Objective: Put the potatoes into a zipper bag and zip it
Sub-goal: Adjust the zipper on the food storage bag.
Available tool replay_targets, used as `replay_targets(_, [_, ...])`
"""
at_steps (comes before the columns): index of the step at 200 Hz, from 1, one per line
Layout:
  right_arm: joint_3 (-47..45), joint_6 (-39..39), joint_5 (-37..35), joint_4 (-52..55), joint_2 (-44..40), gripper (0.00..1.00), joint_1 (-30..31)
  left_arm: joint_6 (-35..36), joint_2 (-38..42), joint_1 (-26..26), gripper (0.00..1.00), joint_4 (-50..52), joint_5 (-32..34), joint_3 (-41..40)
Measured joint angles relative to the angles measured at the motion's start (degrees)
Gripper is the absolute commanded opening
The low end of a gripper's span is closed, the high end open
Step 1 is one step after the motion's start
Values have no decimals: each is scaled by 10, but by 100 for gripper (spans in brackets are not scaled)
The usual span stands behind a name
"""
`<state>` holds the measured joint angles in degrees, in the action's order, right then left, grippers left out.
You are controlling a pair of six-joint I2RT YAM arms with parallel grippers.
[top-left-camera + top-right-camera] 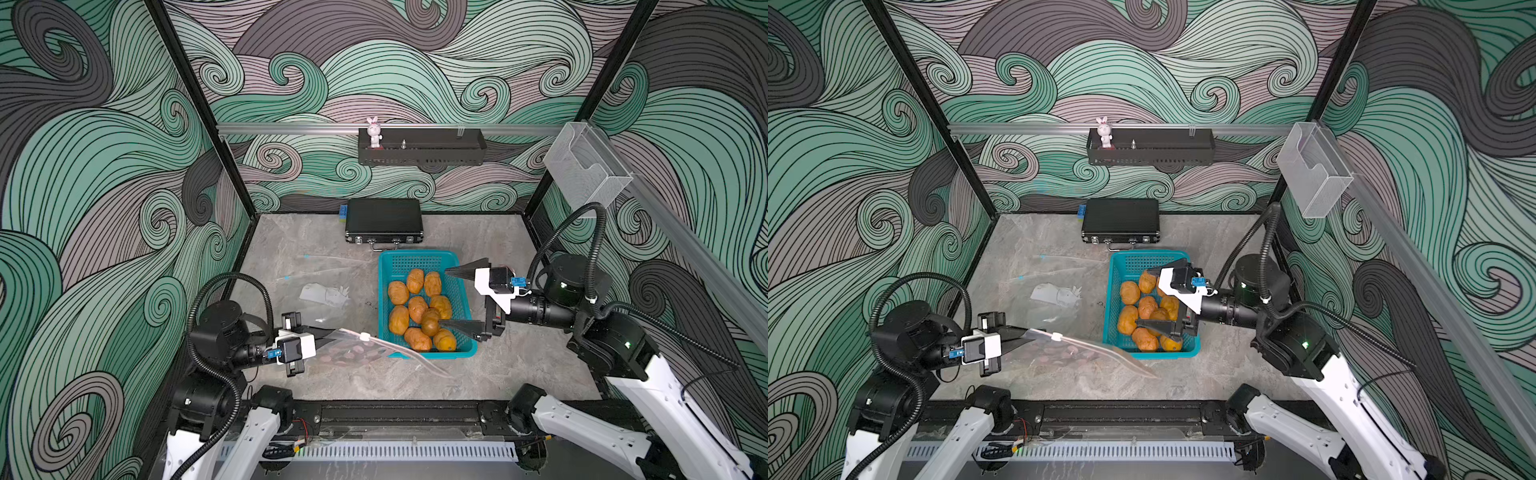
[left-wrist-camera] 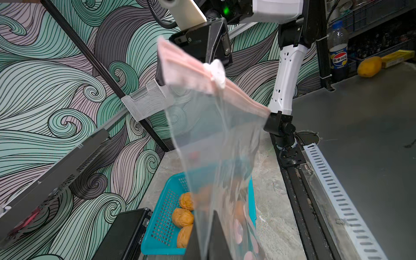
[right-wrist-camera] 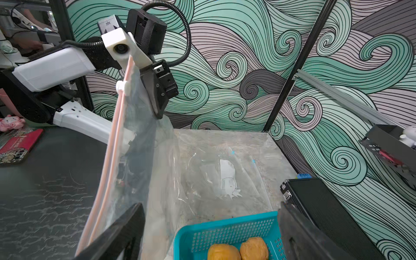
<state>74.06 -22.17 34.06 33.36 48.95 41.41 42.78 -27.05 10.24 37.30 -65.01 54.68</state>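
Several orange-tan potatoes (image 1: pixel 419 308) (image 1: pixel 1147 308) (image 3: pixel 254 248) lie in a teal basket (image 1: pixel 419 254) (image 1: pixel 1148 253) (image 2: pixel 157 225) (image 3: pixel 225 227), one of them darker brown. My right gripper (image 1: pixel 444 297) (image 1: pixel 1143 297) (image 3: pixel 209 208) hovers over them, open, one finger on each side of the pile. My left gripper (image 1: pixel 328 334) (image 1: pixel 1019 334) (image 2: pixel 206 227) is shut on a clear zipper bag (image 1: pixel 361 351) (image 1: pixel 1077 353) (image 2: pixel 213 135) (image 3: pixel 135 146) with a pink zip strip and a white slider (image 1: pixel 364 336) (image 2: pixel 216 69). The bag hangs left of the basket.
A second clear bag (image 1: pixel 324 291) (image 3: pixel 225 177) lies flat on the table behind the held one. A black case (image 1: pixel 384 220) sits just behind the basket. On the back wall hangs a black shelf (image 1: pixel 419 156), and a clear holder (image 1: pixel 586 166) is on the right rail.
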Motion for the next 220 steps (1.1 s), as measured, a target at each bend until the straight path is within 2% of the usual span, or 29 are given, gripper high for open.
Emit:
replay_targets(38, [-21,12,6,24,-7,85,14,3,-1,1,0,0,0,-9])
replay_targets(70, [-91,91,8,7,-50,83,36,3,-1,4,0,-5,2,-15])
replay_targets(101, [-154,169,-28,-12,-94,81,63,-12,-8,5,0,-20,19,-16])
replay_targets(138, [-187,183,-129,-39,-103,82,121,-120,-66,5,0,-69,112,3])
replay_targets(154, [-202,177,-177,-65,-100,76,145,-161,-108,5,0,-69,143,37])
replay_targets(168, [-217,163,-209,-97,-94,76,162,-201,-130,5,0,-70,176,60])
replay_targets(189, [-242,136,-245,-157,-74,77,193,-253,-153,5,0,-67,215,85])
replay_targets(220, [-267,105,-280,-247,-18,81,227,-295,-164,5,0,-59,243,106])
